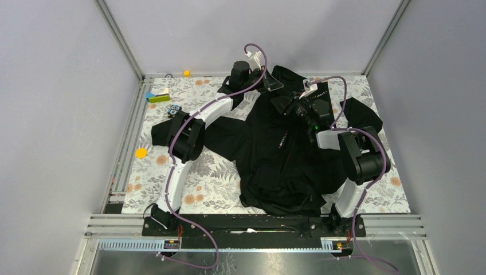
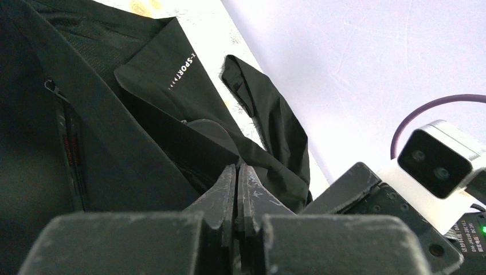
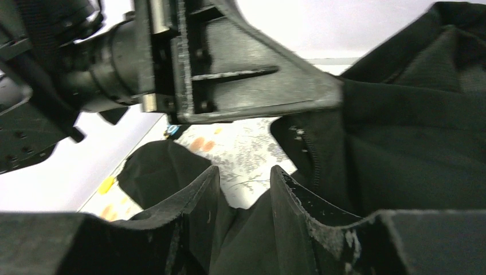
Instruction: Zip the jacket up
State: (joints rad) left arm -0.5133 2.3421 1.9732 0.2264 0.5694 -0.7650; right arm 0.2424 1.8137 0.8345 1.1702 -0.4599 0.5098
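Two arms reach to the far end of the table [image 1: 200, 166], where the collar of the jacket [image 1: 269, 160] lies. The jacket is spread on its back in the middle of the flower-printed cloth, with the hem toward the arm bases and the sleeves out to both sides.

The left gripper [image 2: 236, 172] has its fingers pressed together with no gap. From the right wrist view its tip meets the collar edge, so I judge it pinches the fabric there, though the cloth between the pads is not clearly seen. The right gripper [image 3: 243, 183] has its fingers apart. It hangs just over the front, with black fabric under the gap and nothing clamped.

A line of small teeth, probably the zipper [image 3: 309, 152], runs down the edge just beside the right finger. I cannot find the slider in any view.

To do this step well, I think the left side should hold the collar taut and low, so the two front edges lie straight. The right fingers should then come down exactly on the pull tab, not on loose cloth, and close only when the tab is between them. Pulling must follow the line of the teeth. A sideways pull may jam it or drag the whole jacket.
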